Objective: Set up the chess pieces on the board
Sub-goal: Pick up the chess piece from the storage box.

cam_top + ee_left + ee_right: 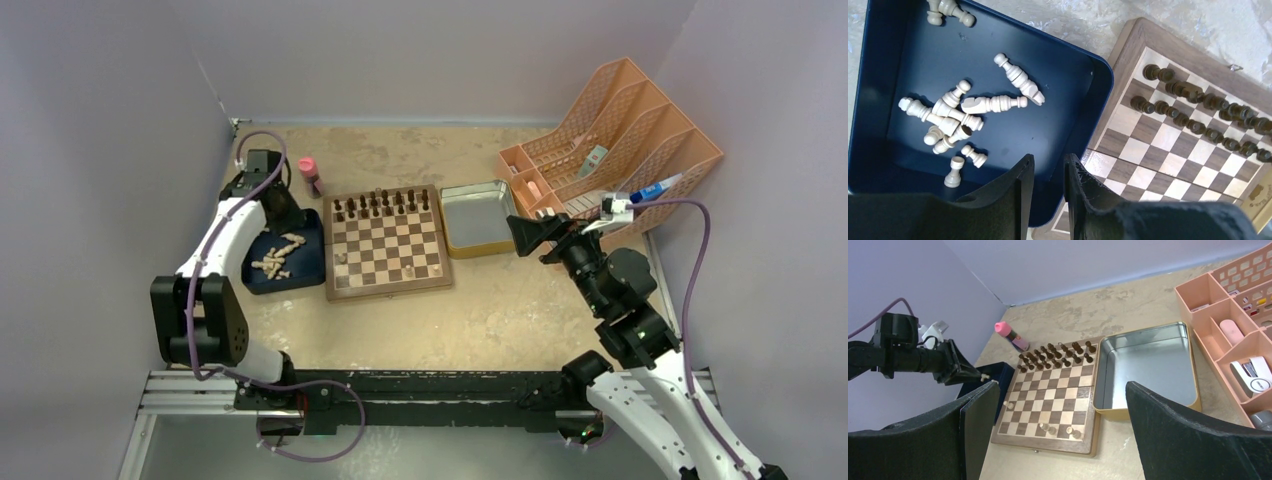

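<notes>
The board [390, 288] sits mid-bench toward the far edge, with the dark pieces [385, 205] along its far rows. Most pale pieces [948, 120] are piled in the blue tray [1058, 125] on its left. The left end effector [1048, 162] hangs over the tray's corner with just a slit between its fingers, and honestly it's not pinching anything. The right end effector [1058, 440] is spread wide and empty, fingers cropped by the frame.

Left claw [1049, 161] barely parted, right claw [1063, 387] spread wide.
</notes>
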Motion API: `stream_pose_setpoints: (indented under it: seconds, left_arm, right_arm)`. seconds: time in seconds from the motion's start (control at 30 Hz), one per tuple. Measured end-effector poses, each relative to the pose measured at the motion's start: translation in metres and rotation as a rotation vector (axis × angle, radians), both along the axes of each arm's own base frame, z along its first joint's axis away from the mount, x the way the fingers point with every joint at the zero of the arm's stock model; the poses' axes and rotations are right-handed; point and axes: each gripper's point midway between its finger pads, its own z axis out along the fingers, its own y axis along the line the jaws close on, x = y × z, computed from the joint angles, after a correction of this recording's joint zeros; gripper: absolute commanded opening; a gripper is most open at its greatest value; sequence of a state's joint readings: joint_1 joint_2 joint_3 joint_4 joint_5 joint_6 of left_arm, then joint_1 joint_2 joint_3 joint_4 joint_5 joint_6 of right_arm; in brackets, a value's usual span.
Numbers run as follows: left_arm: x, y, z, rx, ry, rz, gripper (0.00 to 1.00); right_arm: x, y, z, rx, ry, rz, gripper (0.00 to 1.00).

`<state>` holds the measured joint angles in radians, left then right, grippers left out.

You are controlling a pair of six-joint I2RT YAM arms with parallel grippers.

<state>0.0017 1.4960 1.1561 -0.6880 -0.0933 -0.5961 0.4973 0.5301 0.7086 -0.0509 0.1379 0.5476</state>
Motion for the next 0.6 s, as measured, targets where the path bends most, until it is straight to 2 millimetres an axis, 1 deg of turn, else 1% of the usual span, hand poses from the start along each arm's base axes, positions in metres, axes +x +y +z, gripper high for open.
stream_pose_setpoints:
  seconds: [0.1, 0.2, 0.27, 0.37, 0.6]
  left_arm:
    - [0.001, 0.009, 0.002, 0.001, -0.009, 0.076, 0.26]
    - [-0.002, 0.020, -0.002, -0.022, 0.007, 0.167, 0.26]
    - [-0.002, 0.035, -0.009, -0.035, 0.023, 0.247, 0.26]
    - [-0.003, 0.051, -0.021, -0.031, 0.056, 0.317, 0.26]
    - [-0.007, 0.053, -0.059, -0.036, 0.169, 0.342, 0.27]
  right_arm:
    - [0.001, 0.001, -0.002, 0.001, -0.001, 0.000, 0.99]
    - [0.002, 0.001, -0.005, -0.003, 0.006, 0.000, 0.99]
    - [0.004, 0.002, -0.005, -0.004, 0.006, 0.001, 0.99]
    - [0.005, 0.003, -0.004, -0.003, 0.004, 0.002, 0.99]
    - [0.006, 0.003, -0.002, 0.001, -0.003, 0.002, 0.99]
